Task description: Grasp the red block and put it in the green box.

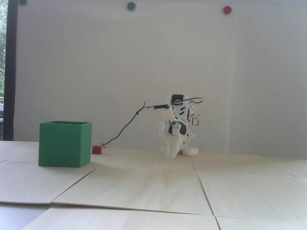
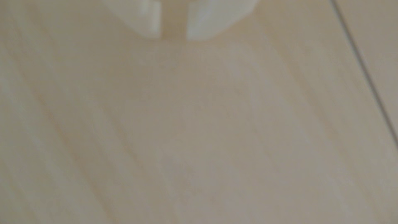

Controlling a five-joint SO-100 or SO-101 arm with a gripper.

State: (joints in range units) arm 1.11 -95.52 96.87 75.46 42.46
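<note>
On the bench (image 1: 153, 182): one red block (image 1: 97, 149), small, dark-red, cube-shaped, resting just right of the green box (image 1: 64, 143) in the fixed view. Box: large, matte, plain-sided. My claw (image 1: 172, 157): tips down near the bench, slightly parted, holding nothing, well apart from the block.
</note>
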